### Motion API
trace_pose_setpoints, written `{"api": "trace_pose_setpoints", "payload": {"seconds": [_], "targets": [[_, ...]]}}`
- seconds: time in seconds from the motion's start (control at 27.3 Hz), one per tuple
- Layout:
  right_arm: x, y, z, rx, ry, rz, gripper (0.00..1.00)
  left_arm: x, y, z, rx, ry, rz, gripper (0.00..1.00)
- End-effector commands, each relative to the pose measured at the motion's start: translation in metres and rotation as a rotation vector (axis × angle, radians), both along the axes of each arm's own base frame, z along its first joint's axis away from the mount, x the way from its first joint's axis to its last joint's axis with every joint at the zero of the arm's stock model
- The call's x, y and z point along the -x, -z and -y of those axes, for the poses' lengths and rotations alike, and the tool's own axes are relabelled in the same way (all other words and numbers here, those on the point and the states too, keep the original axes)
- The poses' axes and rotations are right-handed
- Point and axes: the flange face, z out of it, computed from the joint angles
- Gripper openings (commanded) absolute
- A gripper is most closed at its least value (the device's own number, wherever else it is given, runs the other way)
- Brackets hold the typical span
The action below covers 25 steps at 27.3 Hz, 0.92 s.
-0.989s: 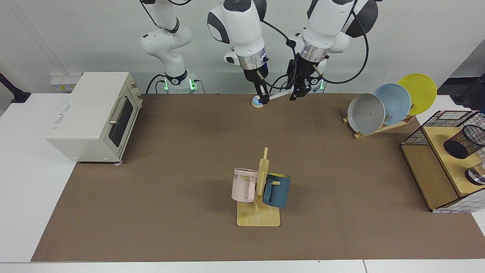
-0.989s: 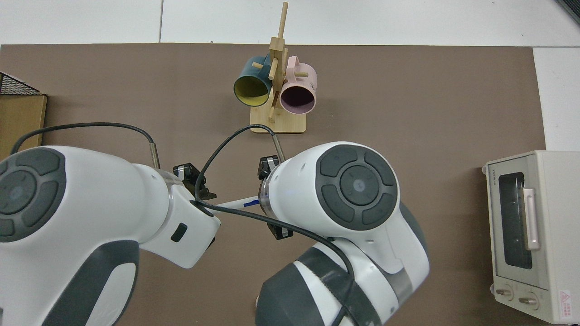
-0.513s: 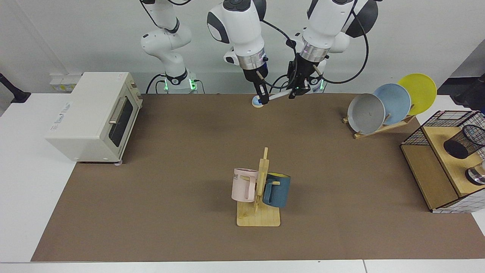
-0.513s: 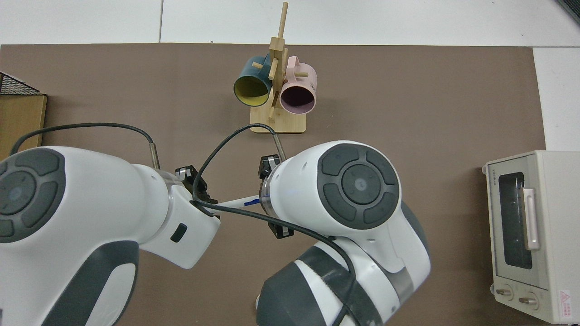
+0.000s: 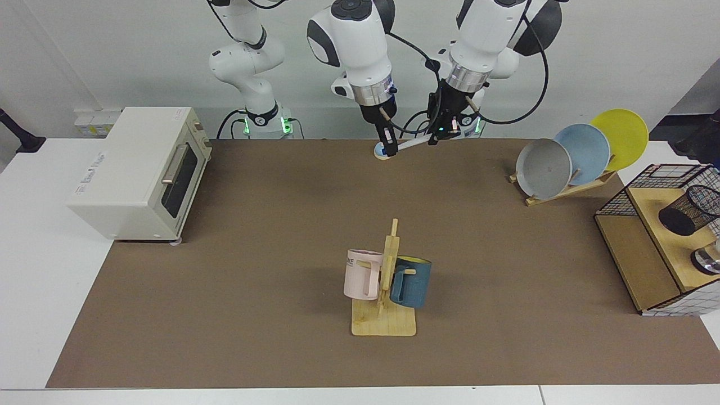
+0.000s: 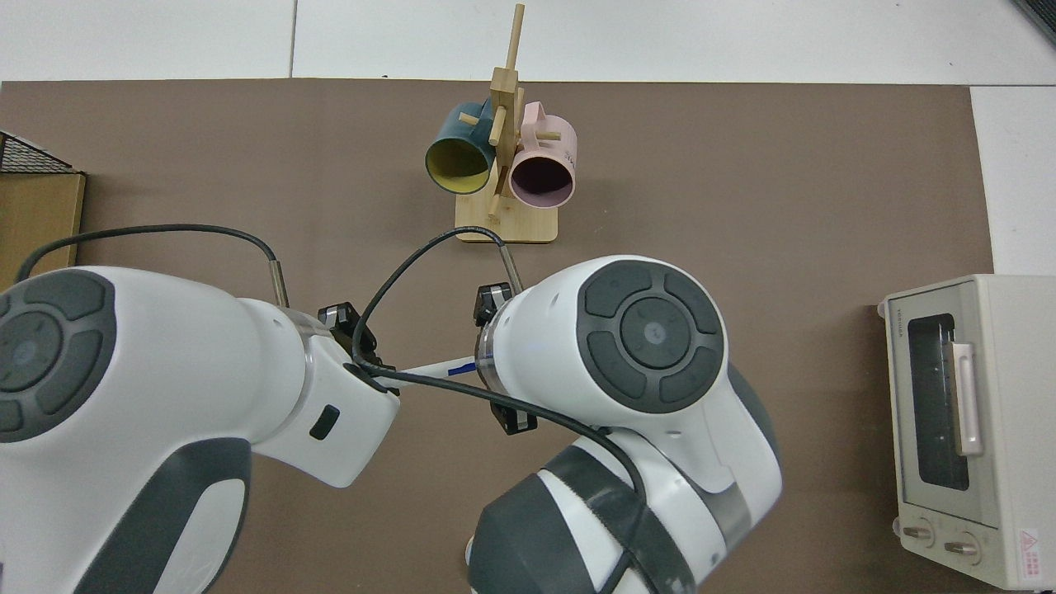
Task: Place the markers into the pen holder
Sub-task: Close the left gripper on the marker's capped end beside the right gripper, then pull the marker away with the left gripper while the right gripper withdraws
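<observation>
Both arms hung over the far edge of the brown mat [image 5: 281,225] on the desk [image 5: 34,270], their claws meeting on one marker [image 5: 412,142]. The marker lay nearly level in the air, its blue-capped end at the right claw [image 5: 389,147] and its white barrel running up to the left claw [image 5: 436,135]. The right claw was clenched on the capped end; the left claw was closed around the other end of the barrel. In the top view the marker [image 6: 433,373] showed as a white strip with a blue band between the two wrists. Just under the right claw the marker's round blue and white end showed in the air. The pen holder [image 5: 687,211] lay tipped on the wooden shelf [image 5: 647,225] at the facing view's right edge, well apart from the marker. A mug tree [image 5: 388,281] with a pink mug [image 5: 360,274] and a blue mug [image 5: 413,282] stood mid-mat. A toaster oven [image 5: 135,171] and a plate rack [image 5: 579,154] sat at opposite sides.
</observation>
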Motion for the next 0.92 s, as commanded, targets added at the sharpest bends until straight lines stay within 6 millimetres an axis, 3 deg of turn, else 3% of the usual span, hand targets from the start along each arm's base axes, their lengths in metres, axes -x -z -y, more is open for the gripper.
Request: {"api": "trace_pose_setpoints", "payload": {"seconds": [0.0, 0.04, 0.07, 0.11, 0.15, 0.4, 0.7, 0.88], "targets": [[-0.001, 0.002, 0.003, 0.005, -0.003, 0.013, 0.0, 0.009, -0.002, -0.003, 0.01, -0.004, 0.009, 0.0], [-0.001, 0.002, 0.003, 0.005, -0.003, 0.013, 0.0, 0.01, -0.002, -0.002, 0.01, -0.003, 0.009, 0.0], [-0.002, 0.002, 0.003, 0.003, -0.001, 0.012, 0.22, 0.009, -0.002, -0.003, 0.009, -0.006, 0.011, 0.0], [-0.002, 0.002, 0.003, 0.003, -0.001, 0.012, 0.81, 0.009, -0.002, -0.003, 0.009, -0.005, 0.011, 0.0], [-0.002, 0.001, 0.003, 0.002, 0.001, 0.013, 1.0, 0.009, -0.002, -0.003, 0.007, -0.004, 0.01, 0.0], [-0.009, 0.0, 0.015, 0.009, -0.054, 0.029, 1.0, 0.008, -0.002, -0.007, 0.002, -0.008, 0.012, 0.0], [-0.04, 0.002, 0.065, 0.013, -0.121, 0.04, 1.0, 0.003, -0.001, -0.02, -0.016, -0.013, 0.016, 0.0], [-0.053, 0.005, 0.102, 0.042, -0.26, 0.046, 1.0, -0.004, 0.001, -0.034, -0.03, -0.041, 0.013, 0.0]]}}
